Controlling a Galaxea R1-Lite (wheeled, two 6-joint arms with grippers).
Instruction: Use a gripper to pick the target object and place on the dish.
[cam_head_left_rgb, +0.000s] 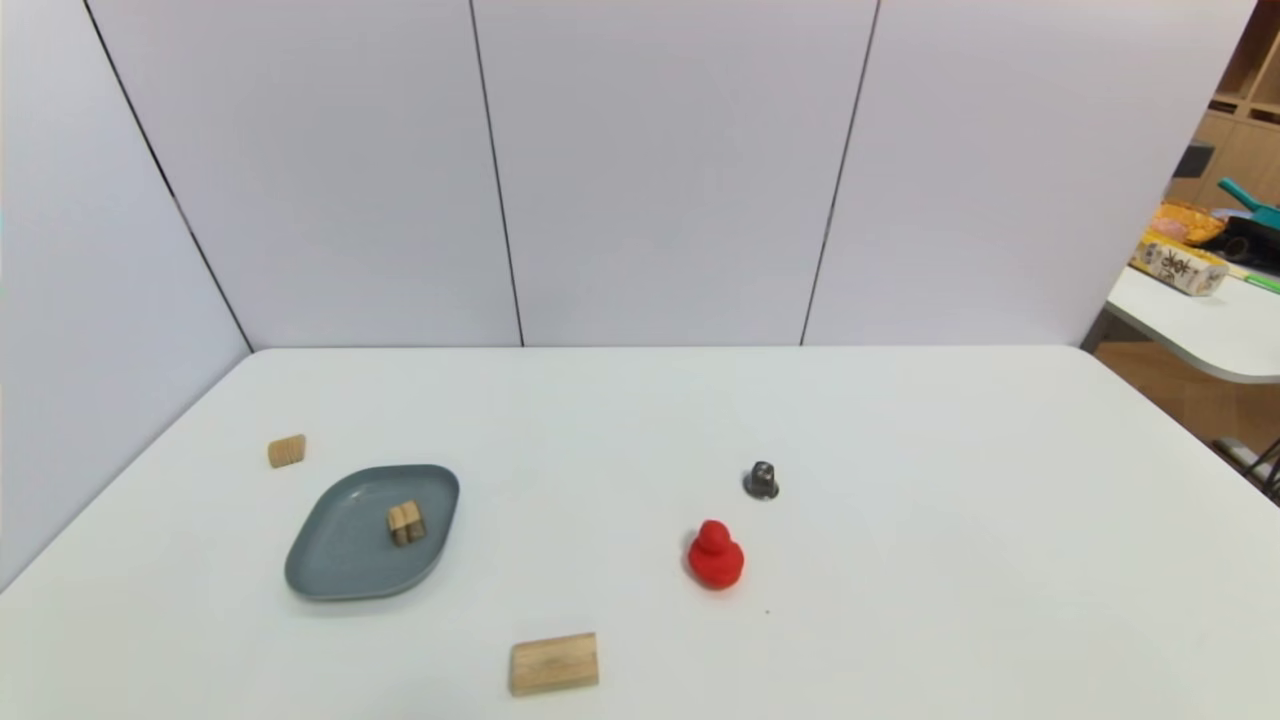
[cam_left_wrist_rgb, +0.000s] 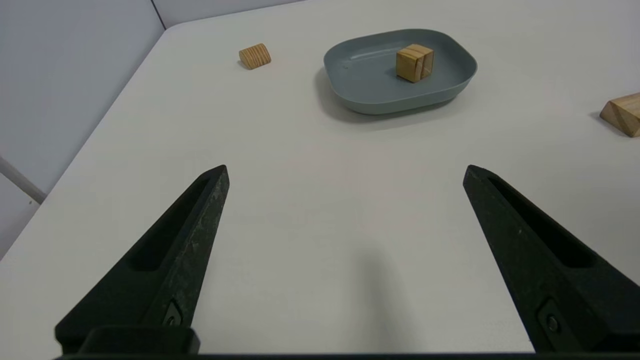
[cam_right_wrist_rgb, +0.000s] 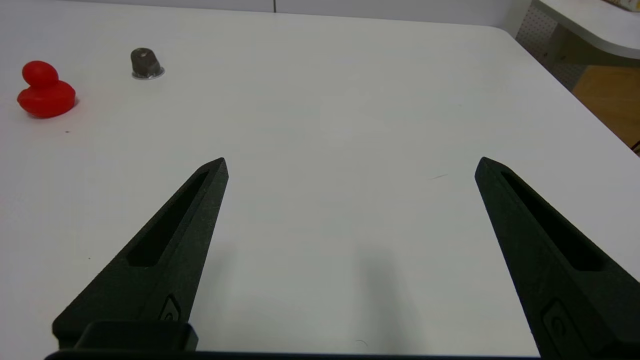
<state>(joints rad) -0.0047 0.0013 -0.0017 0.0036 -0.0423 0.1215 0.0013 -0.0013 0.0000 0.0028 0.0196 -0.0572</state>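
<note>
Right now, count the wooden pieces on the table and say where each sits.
3. The striped cube lies on the blue-grey dish; the ridged piece sits beyond the dish; the rectangular block lies nearest, right of it. None appears hidden.

Small striped light-wood cube (cam_head_left_rgb: 406, 523) resting flat inside blue-grey dish (cam_head_left_rgb: 335, 560) (rounded diamond, raised rim), near its centre

The head camera looks forward and down over the white table (cam_head_left_rgb: 900, 450). Each wrist camera looks low and forward. Head and left wrist both show the dish (cam_head_left_rgb: 340, 560), at the left in the first and at the top, right of centre, in the second.
</note>
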